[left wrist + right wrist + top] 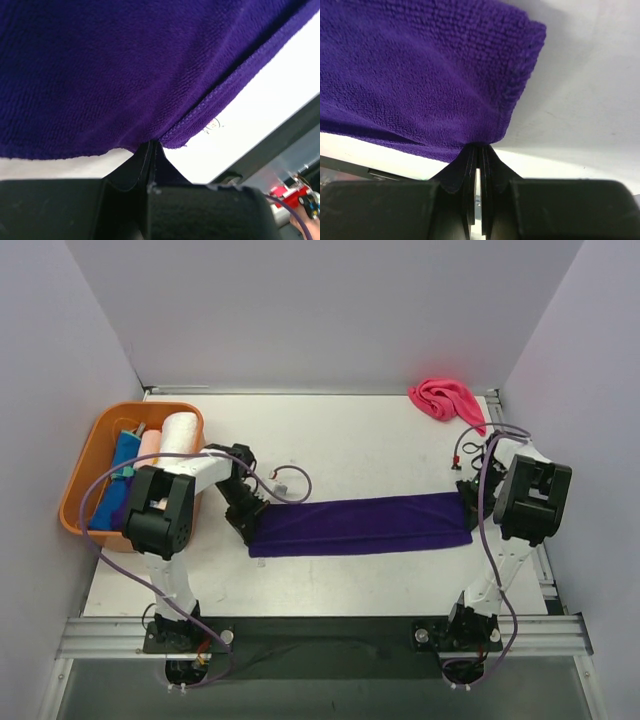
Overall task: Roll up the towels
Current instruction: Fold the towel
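A dark purple towel (360, 525) lies folded into a long flat strip across the table's middle. My left gripper (250, 525) is shut on its left end; the left wrist view shows the jaws pinched on the towel's hem (150, 142). My right gripper (468, 502) is shut on its right end, jaws closed on the folded corner (479, 145). A hot pink towel (445, 400) lies crumpled at the back right. A white rolled towel (180, 433), a pale pink roll (149, 443) and a blue towel (120, 480) sit in the orange basket (90, 455).
The orange basket stands at the table's left edge, close to my left arm. Purple cables loop around both arms. Grey walls enclose the table on three sides. A metal rail (320, 635) runs along the near edge.
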Available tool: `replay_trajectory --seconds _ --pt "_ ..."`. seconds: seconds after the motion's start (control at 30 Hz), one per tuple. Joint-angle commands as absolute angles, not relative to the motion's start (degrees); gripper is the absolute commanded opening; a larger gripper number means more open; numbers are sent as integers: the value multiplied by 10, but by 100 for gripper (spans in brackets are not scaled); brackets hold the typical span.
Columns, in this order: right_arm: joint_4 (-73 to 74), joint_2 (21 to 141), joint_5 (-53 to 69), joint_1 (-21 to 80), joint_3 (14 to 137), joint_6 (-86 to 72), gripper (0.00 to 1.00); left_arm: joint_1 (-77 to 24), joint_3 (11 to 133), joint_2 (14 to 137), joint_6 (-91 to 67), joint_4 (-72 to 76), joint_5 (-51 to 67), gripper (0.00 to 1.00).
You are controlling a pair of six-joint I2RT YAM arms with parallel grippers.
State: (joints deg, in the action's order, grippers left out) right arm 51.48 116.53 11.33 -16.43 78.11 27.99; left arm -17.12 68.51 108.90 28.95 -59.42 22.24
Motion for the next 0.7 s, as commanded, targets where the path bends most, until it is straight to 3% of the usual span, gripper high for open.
replay_trajectory --seconds 0.0,0.27,0.67 --pt "509 1192 88 -160 810 265 0 -157 736 1123 282 -538 177 0" --pt "532 1155 100 -163 854 258 0 -129 808 1111 302 -587 187 0" --pt "578 1073 120 -177 843 285 0 -115 809 999 330 -657 221 0"
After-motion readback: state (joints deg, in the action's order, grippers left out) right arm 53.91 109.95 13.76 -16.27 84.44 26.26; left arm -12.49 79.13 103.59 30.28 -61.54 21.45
